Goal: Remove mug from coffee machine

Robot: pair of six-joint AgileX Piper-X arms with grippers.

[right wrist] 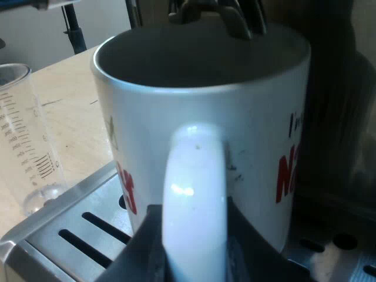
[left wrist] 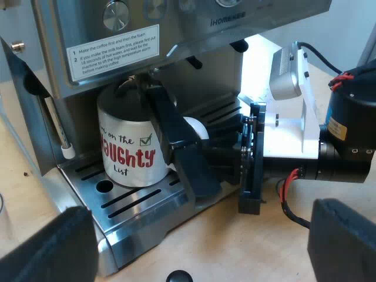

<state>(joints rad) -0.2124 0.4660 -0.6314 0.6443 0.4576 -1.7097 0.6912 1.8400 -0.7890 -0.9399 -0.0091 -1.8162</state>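
Left wrist view: mug (left wrist: 132, 147) standing on drip tray (left wrist: 135, 202) under espresso machine (left wrist: 117, 35); my right gripper (left wrist: 182, 138) at its handle; my left gripper (left wrist: 197, 252) spread wide, empty, held off.
Right wrist view: right gripper clamped on the handle (right wrist: 194, 194); measuring glass (right wrist: 23, 135) near the tray.
Grasp made, I judge; lifting out not yet done.

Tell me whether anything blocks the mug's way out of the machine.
Nothing stands between the right pincer and the mug; it grips the handle. The machine's spout hangs just over the rim, so lifting looks blocked; sliding outward over the drip tray looks free.
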